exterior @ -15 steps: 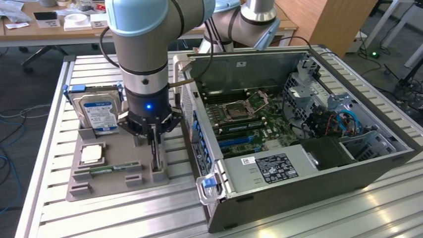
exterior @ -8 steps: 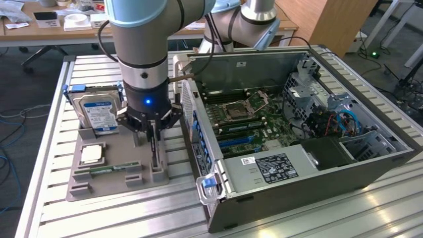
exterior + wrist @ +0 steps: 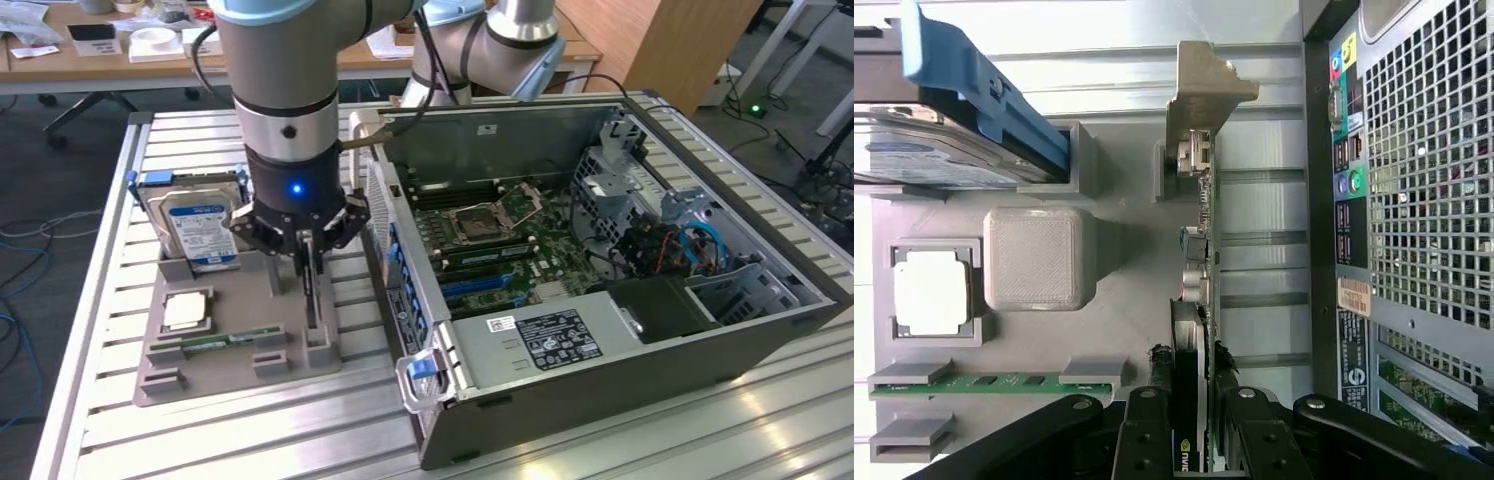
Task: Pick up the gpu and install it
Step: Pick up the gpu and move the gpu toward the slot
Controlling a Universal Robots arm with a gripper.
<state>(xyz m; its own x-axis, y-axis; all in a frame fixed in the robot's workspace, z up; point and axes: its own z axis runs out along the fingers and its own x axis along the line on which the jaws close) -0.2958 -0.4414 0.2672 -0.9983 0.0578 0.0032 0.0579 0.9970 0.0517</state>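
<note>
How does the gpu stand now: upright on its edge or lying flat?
Upright on its edge: the wrist view looks down on the thin edge of the gpu, held in the black pincer.

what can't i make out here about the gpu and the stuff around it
1. Thin dark circuit-card gpu: exterior view has it edge-on, faces unseen, top covered by the black pincer.
2. Wrist view: one gpu end runs behind the pincer and off the picture edge.
3. Silver blue-labelled hard drive: label print too small, exterior view.
4. Green motherboard: part hidden by a grey black-labelled box, exterior view.
</note>
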